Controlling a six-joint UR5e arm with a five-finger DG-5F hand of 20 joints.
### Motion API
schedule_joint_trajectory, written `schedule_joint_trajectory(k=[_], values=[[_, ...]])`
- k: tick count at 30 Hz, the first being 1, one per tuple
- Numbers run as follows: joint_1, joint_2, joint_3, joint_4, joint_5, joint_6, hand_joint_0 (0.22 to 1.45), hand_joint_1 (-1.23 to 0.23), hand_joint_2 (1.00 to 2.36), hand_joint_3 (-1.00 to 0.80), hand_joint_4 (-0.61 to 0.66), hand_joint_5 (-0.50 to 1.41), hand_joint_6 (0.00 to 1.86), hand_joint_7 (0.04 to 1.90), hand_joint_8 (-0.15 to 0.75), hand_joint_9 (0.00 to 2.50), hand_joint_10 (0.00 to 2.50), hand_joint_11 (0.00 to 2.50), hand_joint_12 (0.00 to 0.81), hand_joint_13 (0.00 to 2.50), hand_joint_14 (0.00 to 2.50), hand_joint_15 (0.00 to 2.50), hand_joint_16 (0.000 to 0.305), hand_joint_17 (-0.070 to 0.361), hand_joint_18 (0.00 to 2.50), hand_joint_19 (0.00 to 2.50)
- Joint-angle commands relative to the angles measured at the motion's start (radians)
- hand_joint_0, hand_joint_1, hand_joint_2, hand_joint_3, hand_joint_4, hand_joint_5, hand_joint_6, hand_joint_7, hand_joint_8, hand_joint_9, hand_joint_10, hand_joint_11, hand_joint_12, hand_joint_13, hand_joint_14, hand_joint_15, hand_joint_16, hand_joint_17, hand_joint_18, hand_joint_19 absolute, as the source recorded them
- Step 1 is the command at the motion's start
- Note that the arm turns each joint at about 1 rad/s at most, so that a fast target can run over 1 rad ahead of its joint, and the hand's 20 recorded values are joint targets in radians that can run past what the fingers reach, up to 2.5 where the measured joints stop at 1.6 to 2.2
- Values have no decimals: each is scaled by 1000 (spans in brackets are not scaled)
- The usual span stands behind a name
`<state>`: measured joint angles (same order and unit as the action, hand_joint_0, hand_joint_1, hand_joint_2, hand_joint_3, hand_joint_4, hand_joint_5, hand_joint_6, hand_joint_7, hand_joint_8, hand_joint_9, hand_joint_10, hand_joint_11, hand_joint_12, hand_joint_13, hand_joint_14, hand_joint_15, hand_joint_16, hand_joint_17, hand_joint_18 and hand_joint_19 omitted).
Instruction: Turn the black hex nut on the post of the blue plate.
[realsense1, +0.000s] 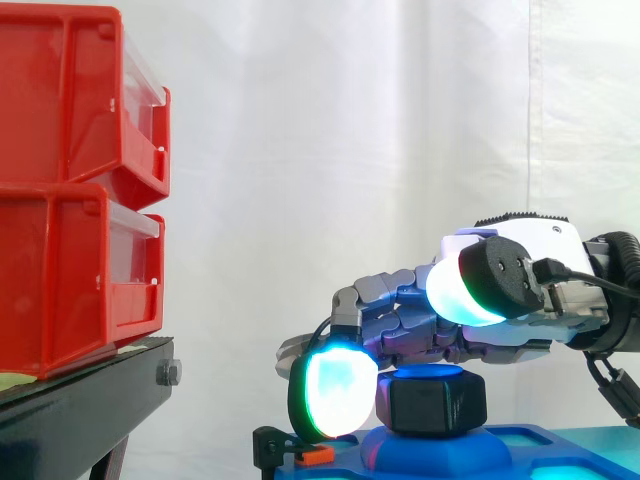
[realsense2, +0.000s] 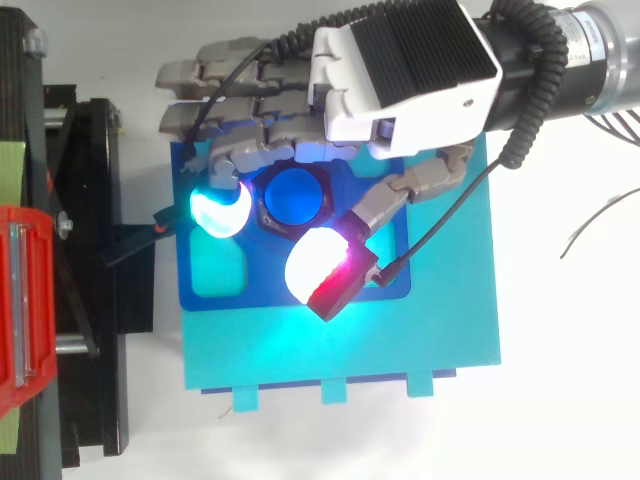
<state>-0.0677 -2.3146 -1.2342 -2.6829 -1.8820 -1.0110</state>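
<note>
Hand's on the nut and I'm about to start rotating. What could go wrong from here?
1. The hand has only the cyan fingertip against the black hex nut, with the thumb pad clear above it, so it may slip round the flats instead of turning it.
2. That fingertip hangs low beside the small orange-and-black clip at the blue plate's edge and might catch it during the sweep.

The hand (realsense1: 555, 255) reaches in from the right over the black hex nut (realsense1: 435, 402) on the blue plate (realsense1: 560, 452), fingers (realsense1: 335, 392) curled down around it (one cyan pad against its left side). Two red bins (realsense1: 70, 190) sit stacked at left.
</note>
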Motion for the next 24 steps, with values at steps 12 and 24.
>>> schedule_joint_trajectory(k=[12,24], values=[[-7,1,1,11,-29,0,507,-189,1000,-500,306,-171,504,1039,265,266,0,0,354,30,0,0,49,109,0,135],[-9,1,33,-9,-46,-1,508,-193,1000,-500,305,-174,504,1033,263,263,0,0,353,30,0,0,49,109,0,134]])
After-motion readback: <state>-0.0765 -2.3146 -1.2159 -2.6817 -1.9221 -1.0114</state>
